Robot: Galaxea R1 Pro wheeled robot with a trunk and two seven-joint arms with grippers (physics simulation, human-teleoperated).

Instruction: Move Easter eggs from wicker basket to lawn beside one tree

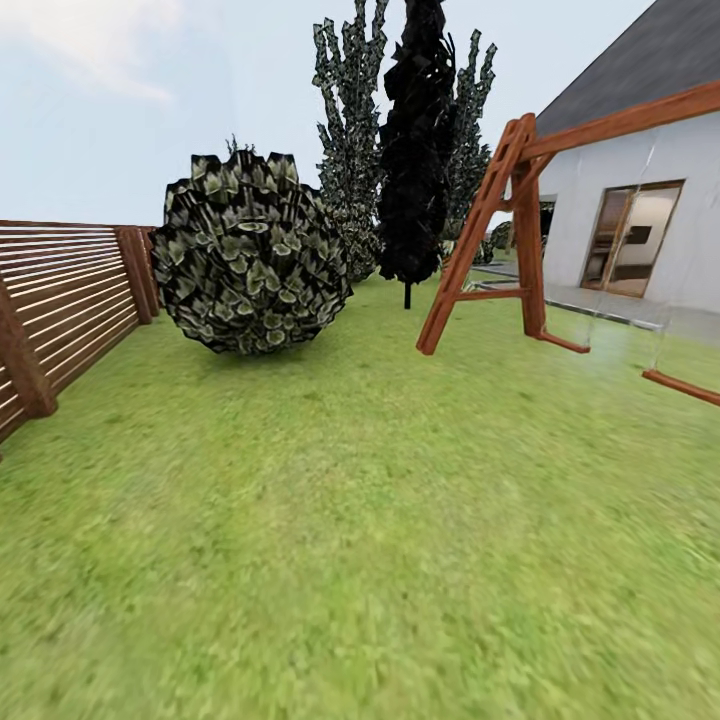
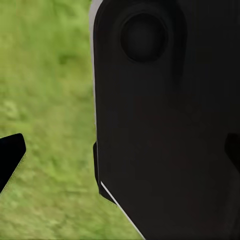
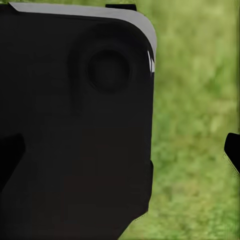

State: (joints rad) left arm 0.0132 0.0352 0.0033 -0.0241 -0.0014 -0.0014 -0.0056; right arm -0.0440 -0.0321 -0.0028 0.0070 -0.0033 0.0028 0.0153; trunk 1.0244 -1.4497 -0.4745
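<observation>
Here the head view looks out over the lawn, a wide stretch of mottled green grass that fills the lower part of the scene. At the left runs a brown slatted fence. Just beyond its far end sits a round leafy bush on the grass. Behind the bush stand tall narrow cypresses, one nearly black, the others grey-green. To the right stands a red-brown wooden swing frame, its legs planted in the grass. Behind it is a white house with a dark roof and a glass door, and a grey patio along its foot.

The eggs, the basket and a thick-trunked tree cannot be made out among these pictures.

In the left wrist view, a large black part of the robot body covers most of the frame, with blurred grass beside it. Two dark fingertips of the left end effector poke in at the edges. The right wrist view is much the same: black robot body, grass, and two dark fingertips. Whether either end effector is released or clenched, I cannot tell.
</observation>
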